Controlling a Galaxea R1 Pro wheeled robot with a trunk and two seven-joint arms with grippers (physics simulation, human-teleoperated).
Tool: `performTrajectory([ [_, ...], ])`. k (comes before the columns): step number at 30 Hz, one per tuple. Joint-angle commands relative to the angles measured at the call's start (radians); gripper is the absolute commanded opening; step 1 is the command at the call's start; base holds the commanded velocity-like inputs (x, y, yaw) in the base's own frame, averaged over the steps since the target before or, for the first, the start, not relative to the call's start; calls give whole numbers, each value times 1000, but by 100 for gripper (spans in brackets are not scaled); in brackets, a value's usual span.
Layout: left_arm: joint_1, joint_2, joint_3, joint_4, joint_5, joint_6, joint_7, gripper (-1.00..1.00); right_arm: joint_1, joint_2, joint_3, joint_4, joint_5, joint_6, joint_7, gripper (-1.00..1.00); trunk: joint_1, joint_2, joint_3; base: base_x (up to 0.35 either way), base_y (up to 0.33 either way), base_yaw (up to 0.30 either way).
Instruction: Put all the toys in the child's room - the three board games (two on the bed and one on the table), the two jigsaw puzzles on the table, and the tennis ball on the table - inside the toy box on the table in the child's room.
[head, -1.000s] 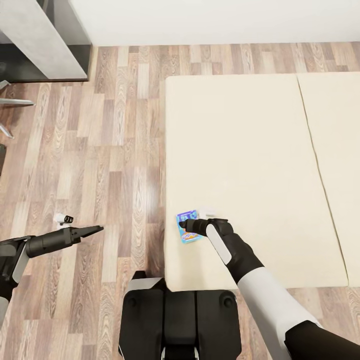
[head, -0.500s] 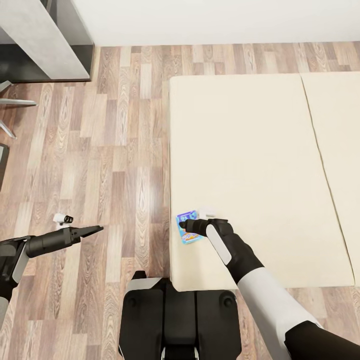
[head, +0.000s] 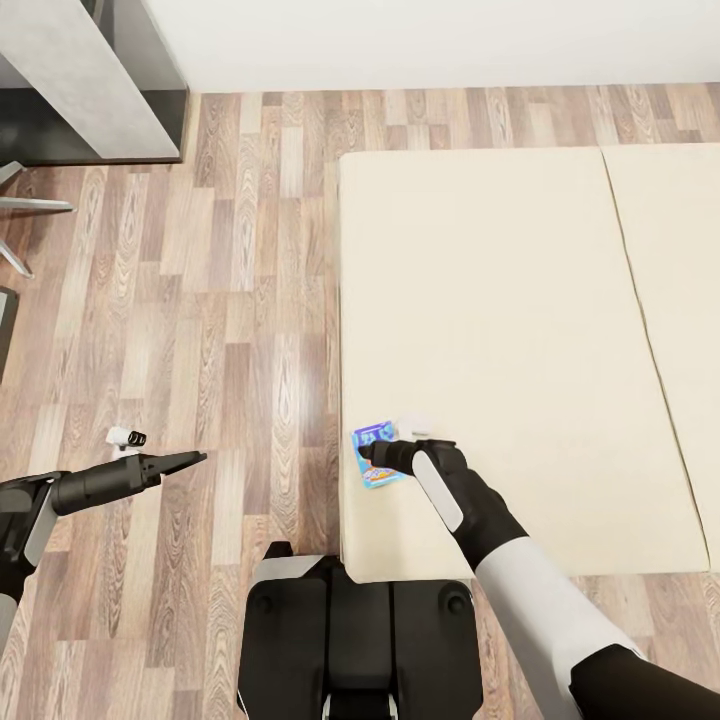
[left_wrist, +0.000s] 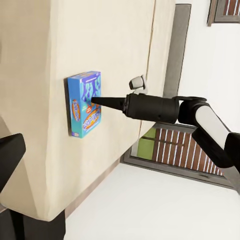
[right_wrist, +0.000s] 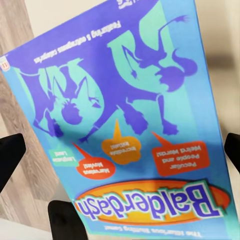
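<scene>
A blue board game (head: 373, 433) with cartoon print lies flat on the beige bed (head: 500, 300), close to the mattress's left front corner. My right gripper (head: 368, 456) sits right above it, its tip hovering over the printed face (left_wrist: 84, 105). In the right wrist view the box (right_wrist: 125, 115) spreads across the picture and the fingers (right_wrist: 10, 157) stand wide apart at either side, open. My left gripper (head: 195, 459) hangs open over the wood floor, well left of the bed, holding nothing.
A corner of the grey table (head: 80, 80) shows at the far left, with chair legs (head: 25, 205) below it. Wood-plank floor (head: 230, 300) runs between table and bed. My own base (head: 360, 640) stands against the bed's front edge.
The whole picture has shifted slightly, so the camera moved. The bed's left edge now lies a little nearer the blue box. Both arms hold the same pose.
</scene>
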Motion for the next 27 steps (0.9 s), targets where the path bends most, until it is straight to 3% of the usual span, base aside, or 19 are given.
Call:
performTrajectory([
  [1,0,1,0,0,0,11,-4,100,0,-1,2,-1,-11,3,-9,100,1,-2,-1,0,0,0],
  [27,0,0,0,0,-1,11,-4,100,4,-13,-6,-4,-22,14,-10,100,1,-2,-1,0,0,0],
])
